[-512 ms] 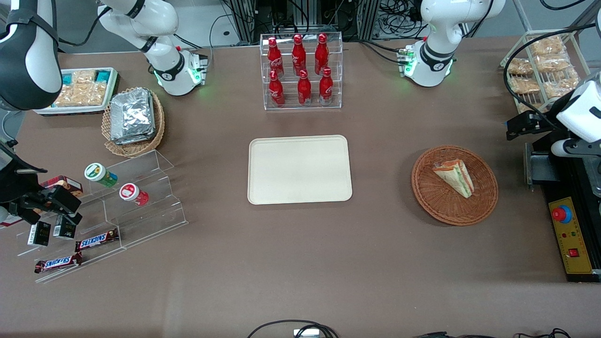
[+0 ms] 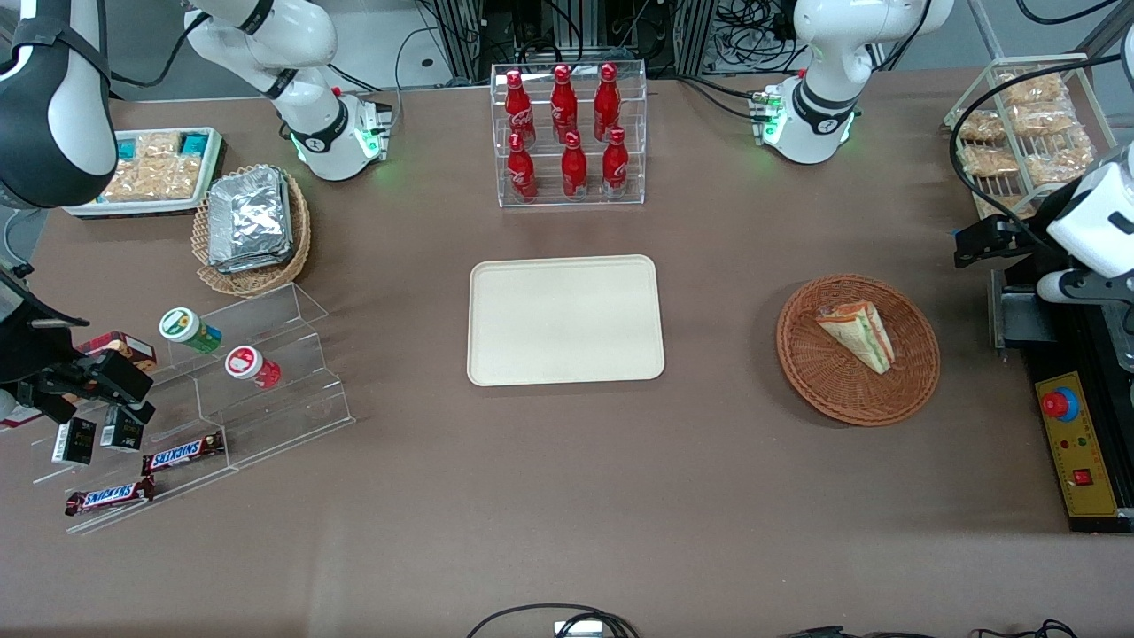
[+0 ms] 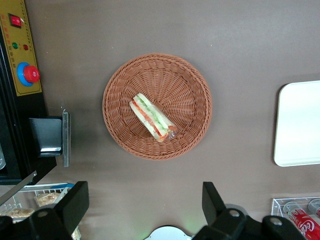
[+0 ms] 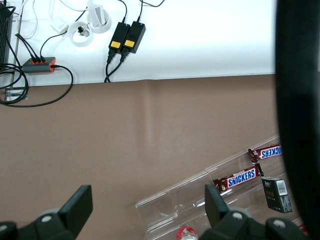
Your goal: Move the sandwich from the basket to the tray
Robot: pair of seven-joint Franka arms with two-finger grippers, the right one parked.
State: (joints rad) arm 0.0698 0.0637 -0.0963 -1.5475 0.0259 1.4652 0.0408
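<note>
The wrapped sandwich [image 2: 858, 334] [image 3: 152, 118], a triangular wedge with green and orange-red filling, lies on its side in the round reddish-brown wicker basket [image 2: 912, 390] [image 3: 187, 85]. The cream-beige tray [image 2: 565, 319] [image 3: 299, 125] lies flat mid-table with nothing on it. My left gripper [image 2: 976, 241] [image 3: 144, 192] hangs above the table beside the basket, toward the working arm's end and slightly farther from the front camera. It is open, its fingers wide apart with nothing between them.
A black control box with a red button [image 2: 1060, 404] [image 3: 31, 74] lies beside the basket. A wire rack of snack bags [image 2: 1028, 124] stands nearby. A clear rack of red bottles [image 2: 567, 133] stands farther from the front camera than the tray.
The working arm's wrist has hardly moved. The sandwich, basket and tray have not moved.
</note>
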